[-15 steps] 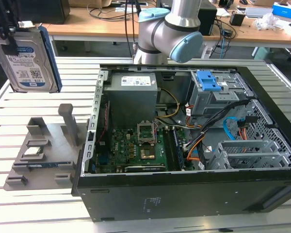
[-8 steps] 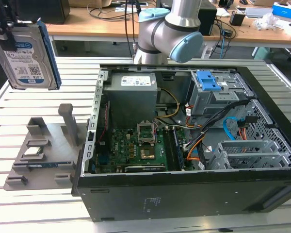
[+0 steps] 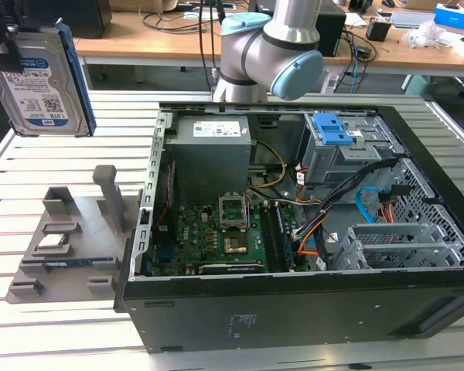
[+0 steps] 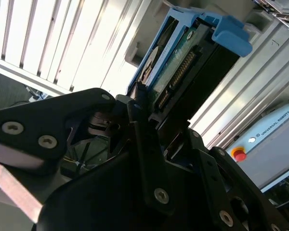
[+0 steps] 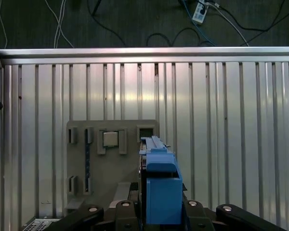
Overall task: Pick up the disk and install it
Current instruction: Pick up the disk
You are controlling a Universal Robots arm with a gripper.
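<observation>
Silver-grey rectangular disk (image 3: 40,73), blue plastic frame: I see black gripper (image 4: 166,120) pinching it between 2 fingers, above slatted metal table (image 3: 62,147).

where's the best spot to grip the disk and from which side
Near one short end, coming in along its length, as the gripper does now: its fingers are shut on opposite sides of the disk. The flat, stiff, parallel-sided body suits a squeeze, and most of it, blue frame included, hangs free.
</observation>
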